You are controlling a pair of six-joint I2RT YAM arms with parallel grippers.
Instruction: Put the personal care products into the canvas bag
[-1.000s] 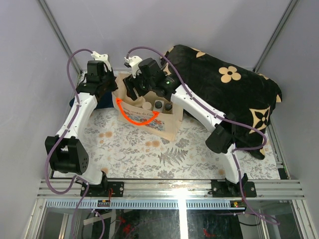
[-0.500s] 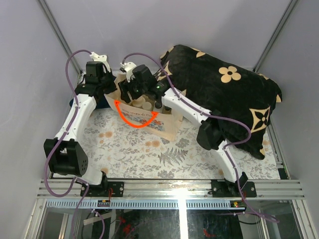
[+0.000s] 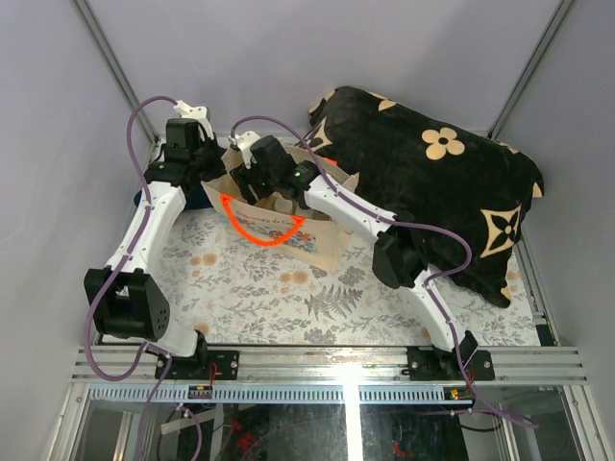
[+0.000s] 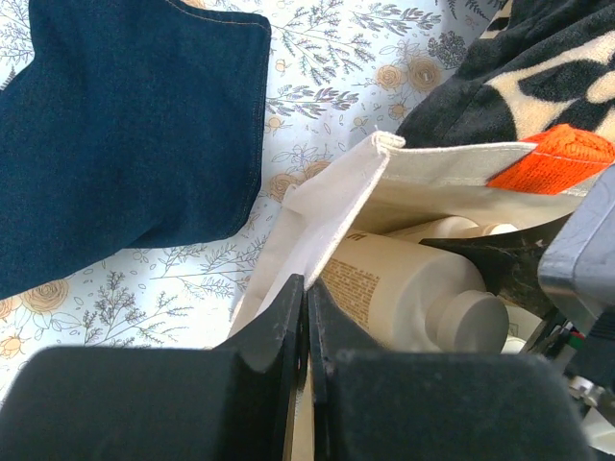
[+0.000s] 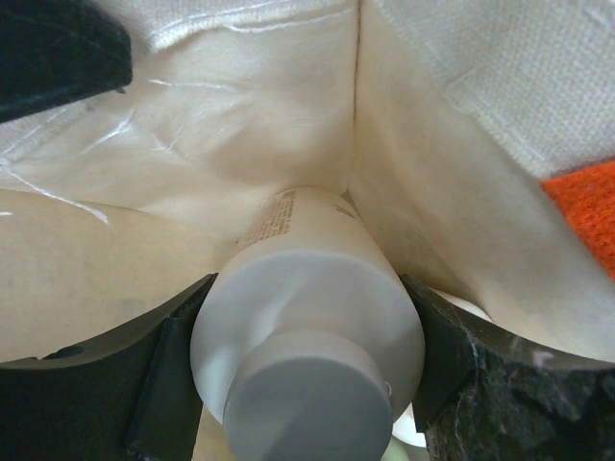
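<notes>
The beige canvas bag (image 3: 306, 233) with orange handles (image 3: 258, 232) stands at the back of the table. My left gripper (image 3: 213, 179) is shut on the bag's left rim; in the left wrist view the canvas edge (image 4: 332, 216) runs between the closed jaws (image 4: 306, 288). My right gripper (image 3: 258, 184) is down in the bag's mouth, shut on a white bottle with a grey cap (image 5: 307, 346) that points into the bag's corner. That bottle also shows in the left wrist view (image 4: 413, 288), with another pale bottle (image 4: 444, 228) behind it. The other products are mostly hidden inside the bag.
A large black flower-patterned cushion (image 3: 432, 173) lies right of and behind the bag. A dark blue denim cloth (image 4: 125, 125) lies on the floral tablecloth (image 3: 259, 288) left of the bag. Grey walls close in at the back and sides.
My right arm has lowered into the bag with the bottle. The bag's top has shifted slightly left. The left arm has barely moved.
</notes>
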